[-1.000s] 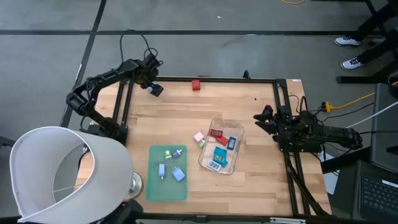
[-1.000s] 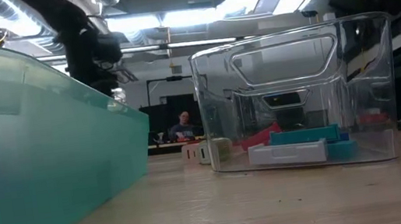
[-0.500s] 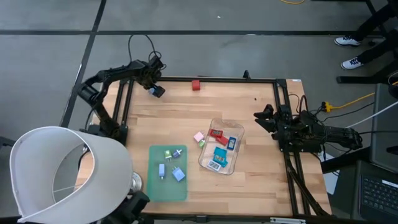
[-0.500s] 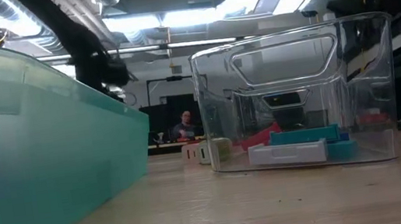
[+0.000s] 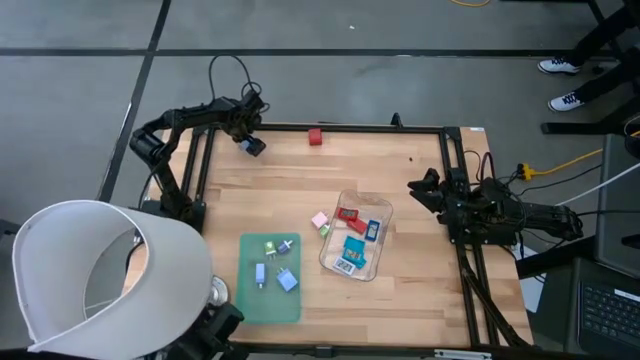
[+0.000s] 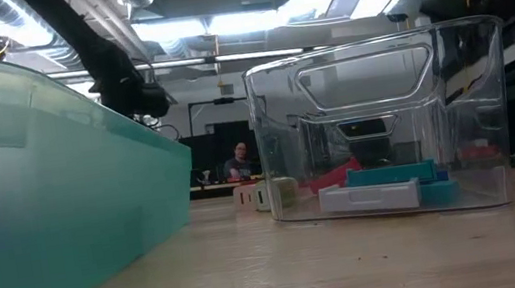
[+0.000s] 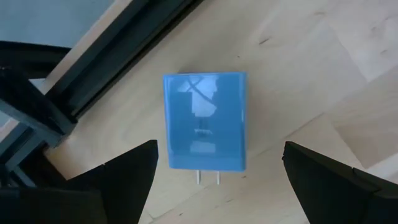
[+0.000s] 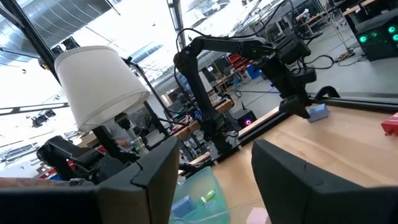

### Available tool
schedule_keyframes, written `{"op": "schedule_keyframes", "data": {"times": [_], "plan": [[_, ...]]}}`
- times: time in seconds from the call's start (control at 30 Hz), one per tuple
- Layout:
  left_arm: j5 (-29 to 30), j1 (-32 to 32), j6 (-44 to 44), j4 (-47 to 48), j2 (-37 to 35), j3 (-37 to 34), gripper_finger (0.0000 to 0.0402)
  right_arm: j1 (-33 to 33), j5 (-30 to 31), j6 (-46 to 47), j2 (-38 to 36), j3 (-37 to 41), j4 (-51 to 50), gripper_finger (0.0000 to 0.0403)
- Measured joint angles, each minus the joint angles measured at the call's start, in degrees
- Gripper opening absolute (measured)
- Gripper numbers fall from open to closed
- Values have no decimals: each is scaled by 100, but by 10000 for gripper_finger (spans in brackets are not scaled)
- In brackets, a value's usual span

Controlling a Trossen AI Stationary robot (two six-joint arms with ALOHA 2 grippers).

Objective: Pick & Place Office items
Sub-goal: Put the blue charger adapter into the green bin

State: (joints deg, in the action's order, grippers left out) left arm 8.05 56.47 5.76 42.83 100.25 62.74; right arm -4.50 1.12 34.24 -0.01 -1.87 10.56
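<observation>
at the far-left corner of the tabletop (image 5: pixel 400 290), the left claw (image 7: pixel 214 168) hangs right over a blue plug block (image 7: pixel 204 121), fingers spread wide on either side, nothing held. block lies flat on the wood just beside the black frame rail (image 7: pixel 93 74), two metal prongs pointing back toward the claw.

handling guess: small rigid plastic shell, light, won't deform. top face is glossy so probably slippery; pinch the two long flat sides, mid-body, not the prong end. the spread looks wider than the block, so there's room to straddle it. rail is close on one side, so a finger could clip it on the way down.

rest of the office items: a red block (image 5: pixel 315 136) alone near the far edge, a few pieces in the green bin (image 5: pixel 250 300), several more inside the clear tray (image 5: pixel 383 210), and a pink one (image 5: pixel 319 219) with a light green one (image 5: pixel 325 231) just beside the tray's left side.

right claw (image 5: pixel 424 190) is parked at the right edge of the tabletop, well apart from everything, fingers apart and empty.
</observation>
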Motion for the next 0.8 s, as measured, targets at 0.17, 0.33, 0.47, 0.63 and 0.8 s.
{"op": "schedule_keyframes", "data": {"times": [0.17, 0.33, 0.47, 0.63, 0.8], "plan": [[-47, -1, 0, 0, 2, 0, 341, 1, 195, -22, 0, 0, -45, 201], [-177, 28, -21, -39, 2, 0, 341, 0, 300, -37, 0, 0, -49, 201], [-377, 104, -306, 82, 165, 31, 341, -2, 300, -31, 0, 0, -49, 201], [-525, 14, -354, 296, 622, 210, 337, -2, 300, -8, 0, 0, -48, 201], [-617, -123, -592, 349, 948, 458, 332, -2, 298, 122, 0, 0, -47, 201]]}}
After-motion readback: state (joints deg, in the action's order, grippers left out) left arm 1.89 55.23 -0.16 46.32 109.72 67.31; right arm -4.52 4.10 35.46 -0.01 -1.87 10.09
